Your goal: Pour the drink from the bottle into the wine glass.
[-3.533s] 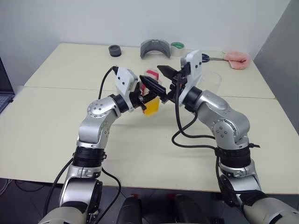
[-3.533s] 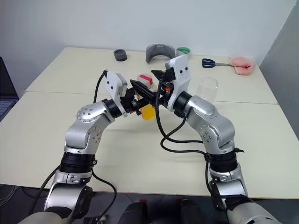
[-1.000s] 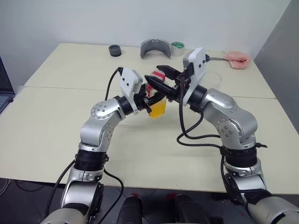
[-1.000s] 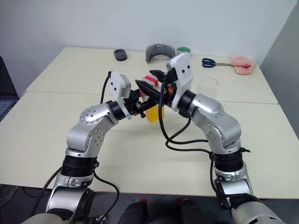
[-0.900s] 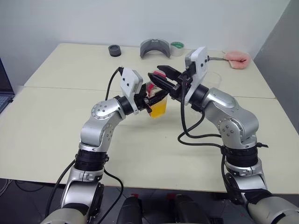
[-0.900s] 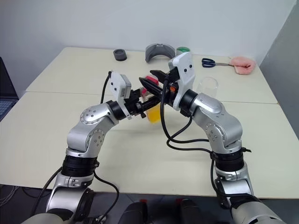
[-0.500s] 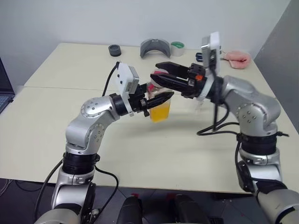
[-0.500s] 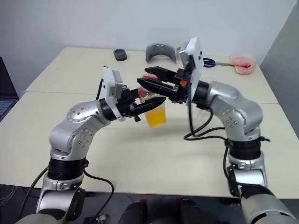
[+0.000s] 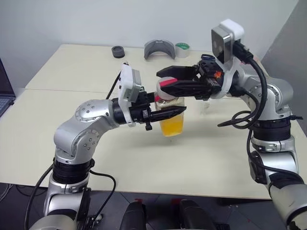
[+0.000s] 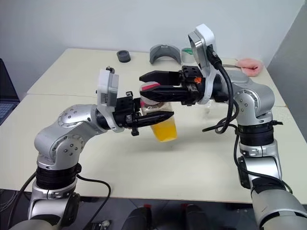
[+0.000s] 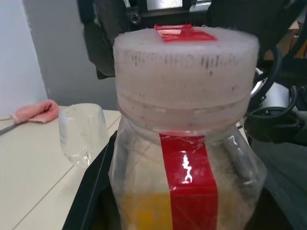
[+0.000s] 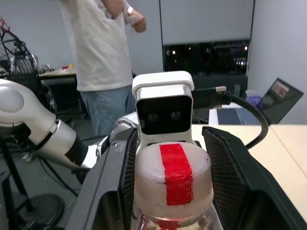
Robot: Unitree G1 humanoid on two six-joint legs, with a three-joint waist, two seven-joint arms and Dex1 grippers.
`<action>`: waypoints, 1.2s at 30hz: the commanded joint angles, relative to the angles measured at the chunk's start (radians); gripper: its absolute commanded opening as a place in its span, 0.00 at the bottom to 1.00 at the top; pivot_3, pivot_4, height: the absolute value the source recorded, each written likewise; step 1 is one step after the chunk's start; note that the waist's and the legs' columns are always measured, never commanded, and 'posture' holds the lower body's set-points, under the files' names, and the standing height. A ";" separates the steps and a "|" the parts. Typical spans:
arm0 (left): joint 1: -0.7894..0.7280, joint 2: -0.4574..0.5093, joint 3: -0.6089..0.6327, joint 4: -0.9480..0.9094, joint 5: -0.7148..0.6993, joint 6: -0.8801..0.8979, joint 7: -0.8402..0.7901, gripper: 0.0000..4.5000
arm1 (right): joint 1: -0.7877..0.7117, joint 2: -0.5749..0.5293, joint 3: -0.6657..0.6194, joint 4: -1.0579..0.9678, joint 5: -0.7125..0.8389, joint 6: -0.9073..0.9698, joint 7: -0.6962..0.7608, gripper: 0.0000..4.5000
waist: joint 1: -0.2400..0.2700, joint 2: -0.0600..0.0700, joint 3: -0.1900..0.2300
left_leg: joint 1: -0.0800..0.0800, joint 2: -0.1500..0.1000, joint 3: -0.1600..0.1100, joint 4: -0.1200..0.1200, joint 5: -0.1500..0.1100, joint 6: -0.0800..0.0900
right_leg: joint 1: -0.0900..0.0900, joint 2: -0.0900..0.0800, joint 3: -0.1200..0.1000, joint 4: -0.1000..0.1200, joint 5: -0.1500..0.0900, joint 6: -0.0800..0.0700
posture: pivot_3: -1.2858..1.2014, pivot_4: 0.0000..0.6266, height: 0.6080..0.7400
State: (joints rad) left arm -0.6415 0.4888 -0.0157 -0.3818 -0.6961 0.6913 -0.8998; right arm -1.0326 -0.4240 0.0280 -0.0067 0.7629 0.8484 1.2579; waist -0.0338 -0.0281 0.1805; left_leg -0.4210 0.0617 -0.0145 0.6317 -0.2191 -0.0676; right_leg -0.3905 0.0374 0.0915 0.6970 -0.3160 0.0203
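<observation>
The bottle [image 9: 171, 117] hangs upright above the bench [image 9: 62, 120], pinched by the left hand [image 9: 178, 111]; the right hand [image 9: 164, 80] straddles its cap [image 12: 173, 177], fingers spread beside it.

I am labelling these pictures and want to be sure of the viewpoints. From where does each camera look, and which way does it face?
Left eye view: on the head, facing forward and down at the table; both arms show.
Right eye view: beside it, same scene.
Left wrist view: on the left wrist, facing the bottle and wine glass.
Right wrist view: on the right wrist, facing the bottle's cap between the right pincer fingers.
All share the bottle.
</observation>
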 commanded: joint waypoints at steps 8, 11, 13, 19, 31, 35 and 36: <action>-0.013 0.013 0.006 0.043 0.040 -0.066 0.014 0.43 | 0.245 -0.132 -0.178 -0.401 0.051 0.124 -0.384 0.99 | 0.003 0.000 0.000 | -0.002 -0.001 -0.001 0.001 0.000 0.000 | 0.000 0.000 0.000 -0.001 0.000 0.000 | 0.52 0.24 1.00; -0.017 0.012 0.003 0.061 0.050 -0.081 0.018 0.43 | 0.286 -0.094 -0.201 -0.529 0.017 0.151 -0.608 0.99 | -0.004 0.000 0.000 | -0.002 0.000 -0.001 0.001 0.000 0.000 | -0.001 0.001 0.001 0.000 0.000 0.000 | 0.52 0.24 1.00; -0.024 0.009 0.002 0.079 0.055 -0.088 0.017 0.43 | 0.283 -0.039 -0.191 -0.609 -0.033 0.181 -0.795 0.99 | -0.008 0.000 0.000 | -0.002 0.000 -0.002 0.001 0.000 0.000 | -0.001 0.001 0.001 0.001 0.000 0.000 | 0.52 0.24 1.00; -0.036 -0.001 -0.012 0.106 0.061 -0.096 0.003 0.43 | 0.284 0.058 -0.135 -0.749 -0.069 0.245 -1.027 0.99 | -0.007 0.000 0.000 | -0.002 0.000 -0.001 0.001 0.000 0.000 | -0.001 0.001 0.001 0.000 0.000 0.000 | 0.52 0.24 1.00; -0.097 -0.042 -0.041 0.244 0.116 -0.164 -0.047 0.43 | 0.283 0.061 -0.164 -0.711 0.103 0.261 -1.006 0.99 | -0.001 0.000 0.000 | -0.004 -0.001 -0.001 0.001 0.000 0.000 | -0.002 0.001 0.001 0.000 0.000 0.000 | 0.52 0.24 1.00; -0.104 -0.051 -0.044 0.259 0.122 -0.169 -0.059 0.43 | 0.265 0.058 -0.126 -0.687 0.087 0.244 -1.009 0.99 | -0.001 0.000 0.000 | -0.004 0.000 -0.001 0.001 0.000 0.000 | -0.003 0.001 0.001 0.000 0.000 0.000 | 0.52 0.24 1.00; -0.106 -0.052 -0.044 0.262 0.124 -0.168 -0.061 0.43 | 0.262 0.057 -0.117 -0.684 0.081 0.239 -1.008 0.99 | -0.001 0.000 0.000 | -0.004 0.000 -0.001 0.001 0.000 0.000 | -0.003 0.001 0.001 0.000 0.000 0.000 | 0.52 0.24 1.00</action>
State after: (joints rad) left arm -0.7134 0.4413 -0.0737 -0.1046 -0.5687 0.5548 -0.9523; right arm -0.7437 -0.3611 -0.0927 -0.6766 0.8460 1.1170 0.2463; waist -0.0348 -0.0280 0.1806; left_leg -0.4255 0.0613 -0.0157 0.6325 -0.2190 -0.0676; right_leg -0.3935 0.0383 0.0924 0.6970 -0.3162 0.0204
